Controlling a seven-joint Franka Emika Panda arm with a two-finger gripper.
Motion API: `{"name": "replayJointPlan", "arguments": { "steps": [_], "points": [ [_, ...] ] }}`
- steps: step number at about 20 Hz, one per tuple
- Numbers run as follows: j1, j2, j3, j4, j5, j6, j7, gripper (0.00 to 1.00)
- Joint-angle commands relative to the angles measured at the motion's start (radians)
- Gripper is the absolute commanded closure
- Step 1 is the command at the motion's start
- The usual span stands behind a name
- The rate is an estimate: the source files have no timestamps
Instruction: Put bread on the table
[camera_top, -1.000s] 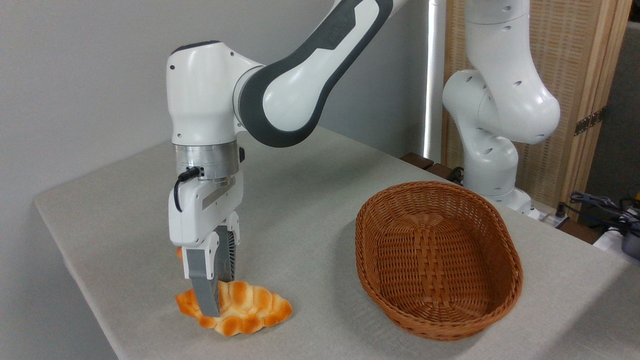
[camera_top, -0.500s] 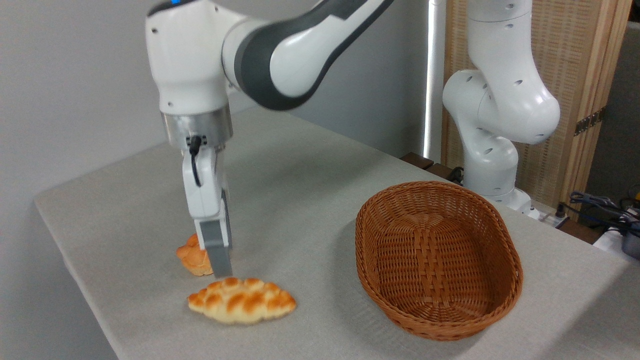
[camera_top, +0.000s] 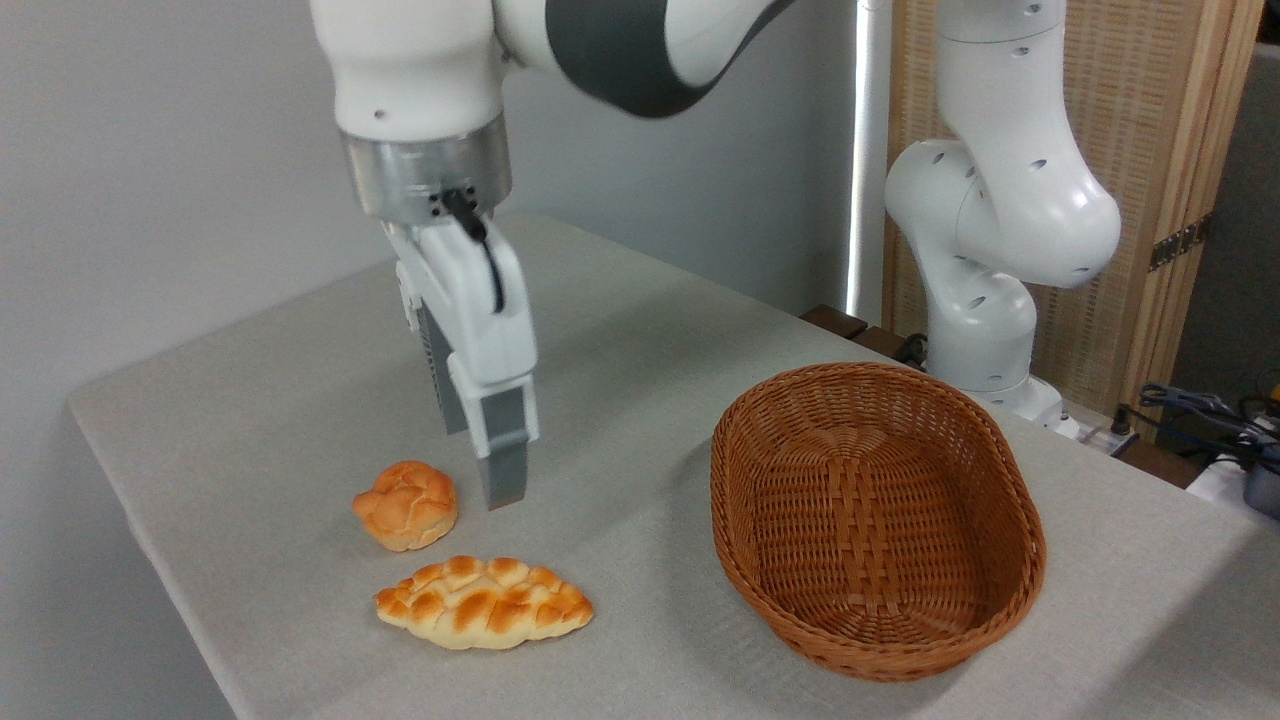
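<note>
The bread (camera_top: 484, 602) lay flat on the table (camera_top: 620, 400), to the left of the basket (camera_top: 877, 520) and well apart from it, close to the table's front edge. A small round bun (camera_top: 406, 505) sat just behind the bread, farther from the basket, not touching the loaf. The gripper (camera_top: 500, 480) hung in the air above the cloth, between the bun and the basket, its fingers pointing down and holding nothing. Both fingers showed, with a clear gap between them, so I could tell that the jaws were apart. The basket stood empty on the table, with the arm's white base behind it.
</note>
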Motion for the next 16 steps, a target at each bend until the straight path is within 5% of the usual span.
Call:
{"name": "replayJointPlan", "arguments": {
  "steps": [1, 8, 16],
  "points": [
    [-0.005, 0.01, 0.013, 0.067, -0.016, -0.053, -0.177, 0.0],
    [0.061, -0.091, -0.085, 0.024, -0.014, -0.121, -0.206, 0.0],
    [0.066, -0.146, -0.108, -0.086, -0.008, -0.081, -0.19, 0.0]
  ]
}}
